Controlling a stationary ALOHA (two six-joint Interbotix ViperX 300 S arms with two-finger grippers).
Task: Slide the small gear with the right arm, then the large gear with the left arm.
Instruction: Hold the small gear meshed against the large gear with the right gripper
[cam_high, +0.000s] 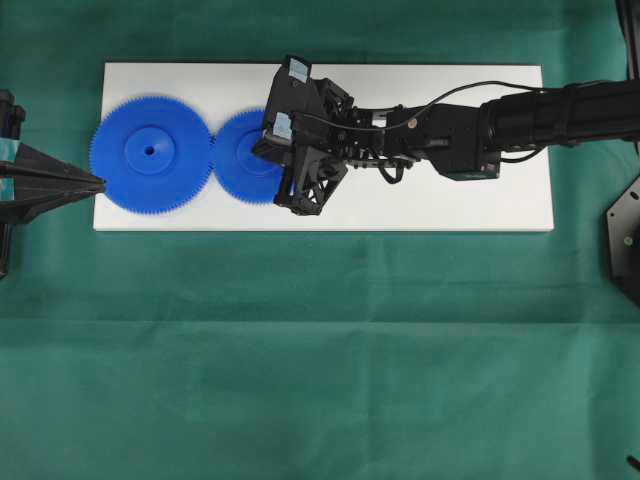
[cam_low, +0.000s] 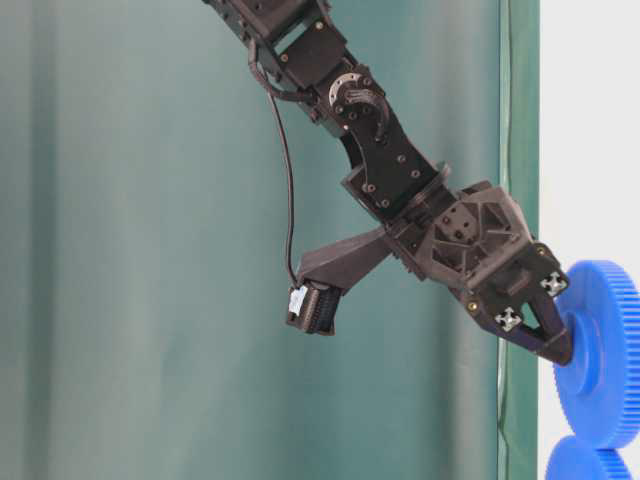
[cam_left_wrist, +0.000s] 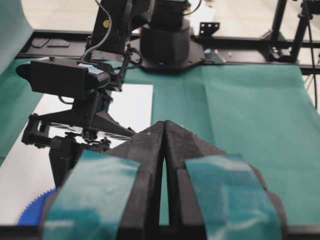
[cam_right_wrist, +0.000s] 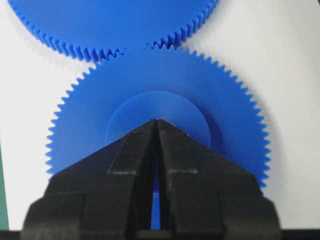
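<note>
- In the right wrist view, the right gripper (cam_right_wrist: 157, 121) has its two pointed fingers pressed together at the tips, with only a thin slit between them further back; nothing is held between them.
- The tips rest on the raised round hub of the small gear (cam_right_wrist: 100, 125), about at its middle, so the centre hole is hidden under them.
- Just beyond, the small gear's teeth meet those of the large gear (cam_right_wrist: 115, 25); the two rims touch at one spot.
- In the table-level view, the right arm (cam_low: 400, 190) slopes down to the small gear (cam_low: 610, 370), its fingertips touching the hub, while a rim of the large gear (cam_low: 585, 462) shows next to it.
- From overhead, the small gear (cam_high: 240, 157) lies on the white board (cam_high: 450, 205), partly covered by the right gripper (cam_high: 268, 150), whose arm reaches in from the right across the board.
- The large gear (cam_high: 150, 153) sits at the board's left end, its centre hole uncovered, its rim slightly overhanging the board's left edge.
- The left gripper (cam_high: 100, 183) points at the large gear's lower left rim, its tip well above the table, not touching the teeth.
- In the left wrist view, the left gripper (cam_left_wrist: 164, 123) has its teal-taped fingers closed together, holding nothing, with a small arc of blue gear teeth (cam_left_wrist: 35, 210) low at the left.
- A green cloth (cam_high: 320, 350) covers the table around the board.
</note>
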